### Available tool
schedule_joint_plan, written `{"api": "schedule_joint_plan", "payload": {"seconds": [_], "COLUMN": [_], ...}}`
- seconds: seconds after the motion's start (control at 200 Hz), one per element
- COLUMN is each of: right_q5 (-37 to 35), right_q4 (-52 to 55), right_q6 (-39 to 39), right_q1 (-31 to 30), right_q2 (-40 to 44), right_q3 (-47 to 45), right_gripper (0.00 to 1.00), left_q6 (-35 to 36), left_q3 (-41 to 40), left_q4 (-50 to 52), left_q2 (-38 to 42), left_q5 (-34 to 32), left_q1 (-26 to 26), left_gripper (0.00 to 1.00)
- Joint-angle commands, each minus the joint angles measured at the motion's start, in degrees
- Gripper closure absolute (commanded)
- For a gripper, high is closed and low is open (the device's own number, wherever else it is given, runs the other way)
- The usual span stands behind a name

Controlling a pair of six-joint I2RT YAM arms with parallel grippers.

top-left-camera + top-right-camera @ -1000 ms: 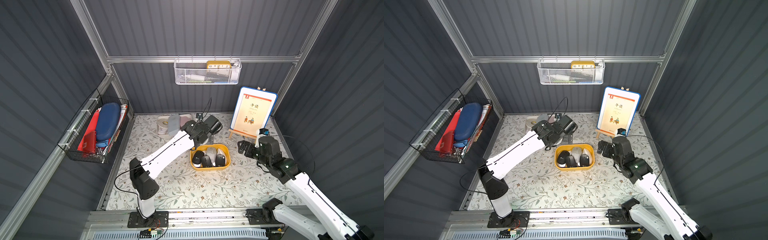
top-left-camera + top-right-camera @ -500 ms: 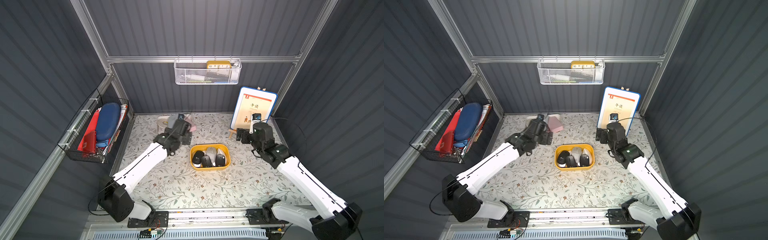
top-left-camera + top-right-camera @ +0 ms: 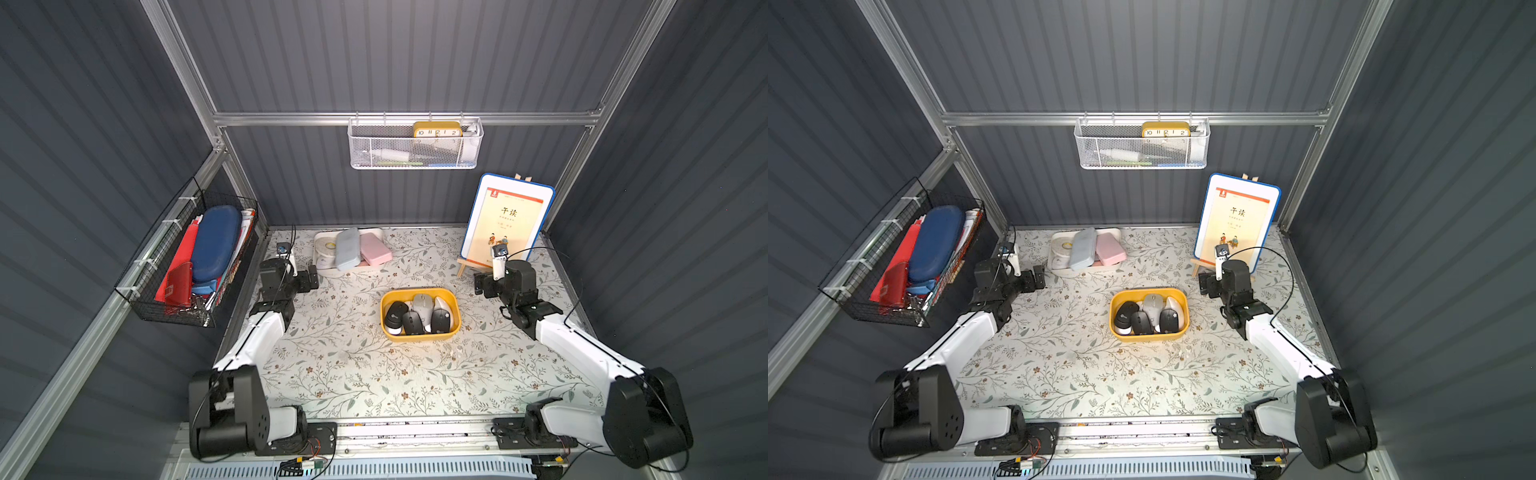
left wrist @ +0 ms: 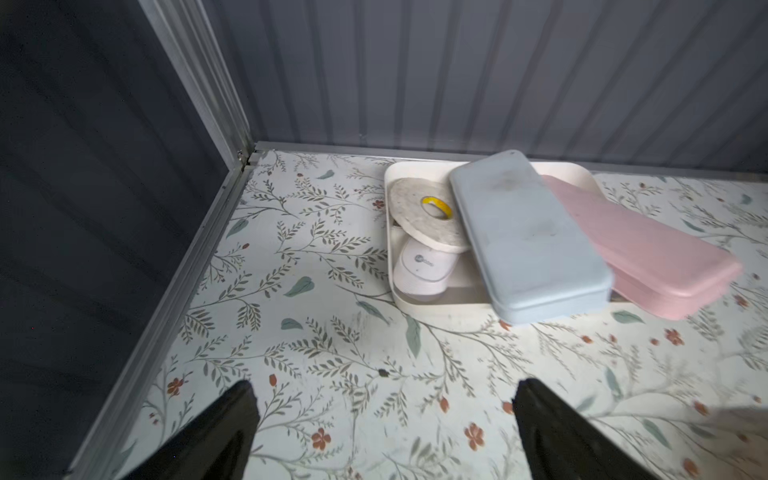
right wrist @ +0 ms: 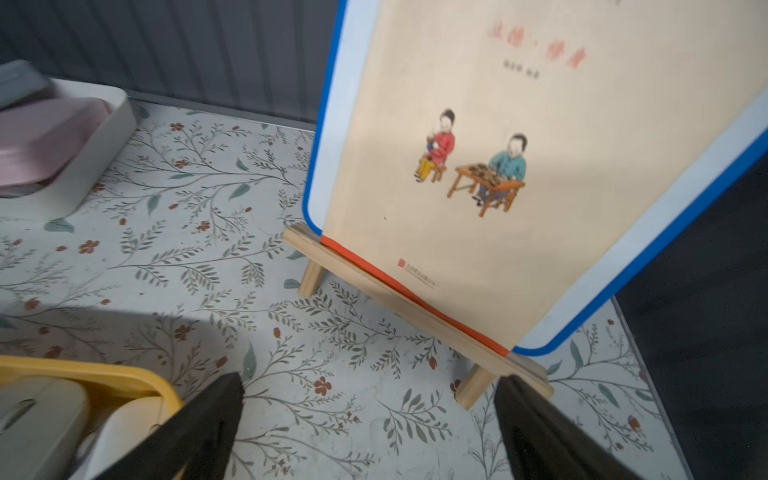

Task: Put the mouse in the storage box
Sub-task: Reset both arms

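**Stowed state.** 5 mice (image 3: 424, 306) lie packed side by side in the yellow storage box (image 3: 420, 337) at mid-bench, so the stowing appears largely done. A white mouse-like object (image 4: 423, 266) under a tape roll (image 4: 428, 216) in the far white tray (image 4: 440, 309) may be 1 more. The left hand (image 3: 309, 279) and right hand (image 3: 481, 286) flank the box, well apart from it, both spread wide and empty. The bench (image 3: 353, 374) carries a floral covering, enclosed by dark ribbed walls (image 3: 415, 62); a picture book (image 3: 507, 220) stands far right.
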State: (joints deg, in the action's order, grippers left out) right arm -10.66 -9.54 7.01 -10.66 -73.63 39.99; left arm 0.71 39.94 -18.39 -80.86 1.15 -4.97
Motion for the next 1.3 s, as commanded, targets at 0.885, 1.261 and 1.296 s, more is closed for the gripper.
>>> {"api": "schedule_joint_plan", "payload": {"seconds": [0.885,1.261,1.296], "right_q5": [6.4,9.9,9.9], "right_q4": [-47.6,-45.1,-44.2], "right_q6": [-6.2,-7.5,-7.6], "right_q1": [8.8,11.0,11.0], "right_q2": [-16.6,-15.4,-15.3], "right_q3": [-19.2,-18.9,-18.6], "right_gripper": [0.01,0.01,0.01], "left_q6": [-5.2,-5.4,-5.4], "left_q3": [-12.7,-12.5,-12.5], "left_q4": [-42.9,-42.5,-42.6], "left_q2": [-16.6,-16.6,-16.6], "left_q5": [-4.4,-4.7,-4.7], "left_q1": [-0.8,-0.9,-0.8], "left_gripper": [0.01,0.01,0.01]}}
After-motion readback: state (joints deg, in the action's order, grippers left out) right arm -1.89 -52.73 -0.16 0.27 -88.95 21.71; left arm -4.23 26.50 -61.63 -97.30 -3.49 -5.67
